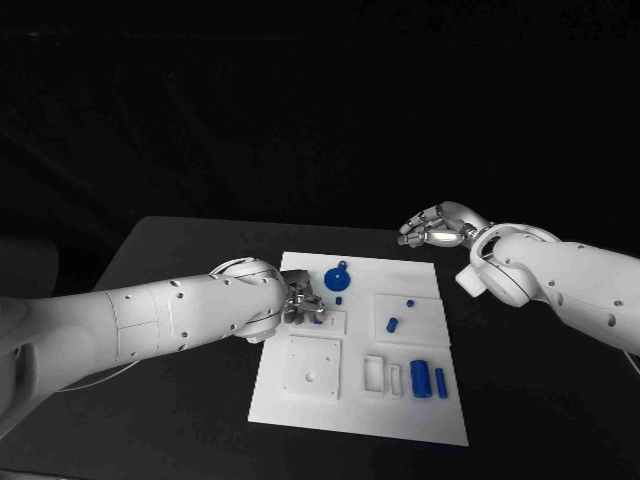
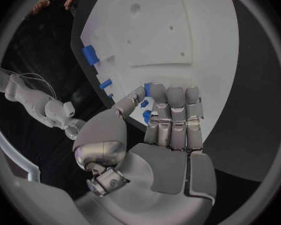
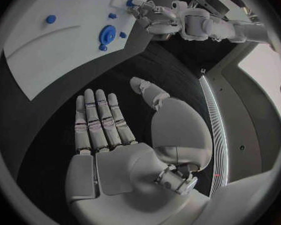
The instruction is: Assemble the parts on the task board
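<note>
White is the task board (image 1: 352, 385), a flat plate lying in the middle of the black table (image 1: 190, 245) in front of me. My left hand (image 1: 303, 300) is over the board's left side, at about nine o'clock from the board's middle. From my left wrist, I can see my fingers (image 2: 176, 116) bent over with a small blue part (image 2: 145, 116) pinched between my thumb and a finger, so that hand is holding it. My right hand (image 1: 438, 227) is off the board, over the dark table past the board's far right corner, at about one o'clock. From my right wrist, those fingers (image 3: 98, 120) are straight and a little apart, and nothing is in them. A round blue part (image 1: 336, 277) with a little stem sits near the far edge of the board, at about twelve o'clock, just beside my left hand. A little blue peg (image 1: 391, 324) sits in a square spot on the right half, at about two o'clock. Two long blue parts (image 1: 423, 378) stand side by side near the right edge, at about four o'clock. A square plate (image 1: 313, 367) with small holes is on the near left part of the board, at about seven o'clock.
</note>
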